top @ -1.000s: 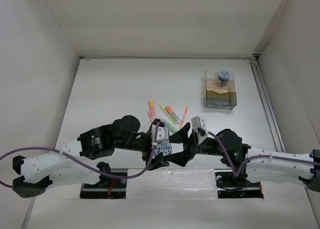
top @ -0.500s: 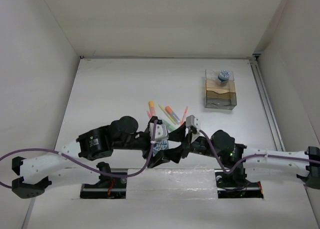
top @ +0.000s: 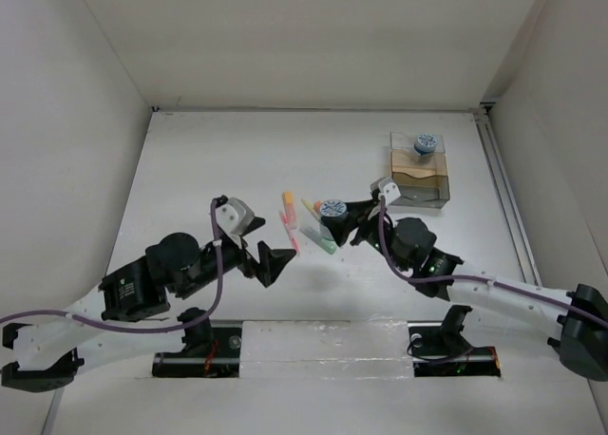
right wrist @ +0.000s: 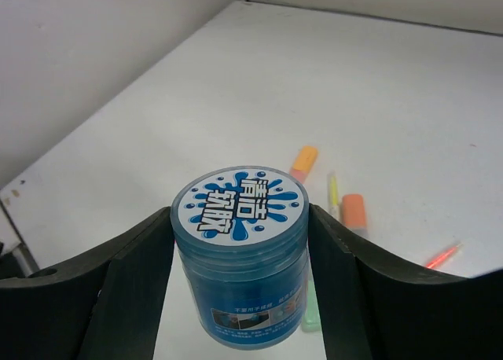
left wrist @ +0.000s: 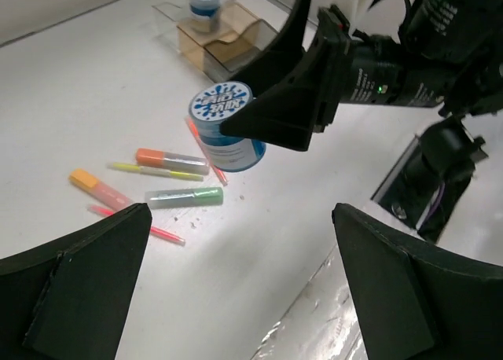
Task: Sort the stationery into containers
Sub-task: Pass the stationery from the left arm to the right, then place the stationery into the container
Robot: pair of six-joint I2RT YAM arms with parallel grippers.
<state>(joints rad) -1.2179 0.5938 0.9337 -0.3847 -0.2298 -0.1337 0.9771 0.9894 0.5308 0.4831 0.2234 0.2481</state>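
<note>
While the blue tub is clamped upright in the right end effector, the organizer box is found beyond it, rightward; the left end effector is spread, empty.

We identify this place as a robotics laboratory test cell, not a home or an office. Plain white boards close it in on three sides: the left panel, the back panel and the right panel. A flat white desk forms the work surface. The left arm and the right arm stand on black mounting plates at the near edge of the desk, with a strip of clear tape between them. Exposed purple cable runs along the arms. Pens and a clear organizer box lie on the desk.
</note>
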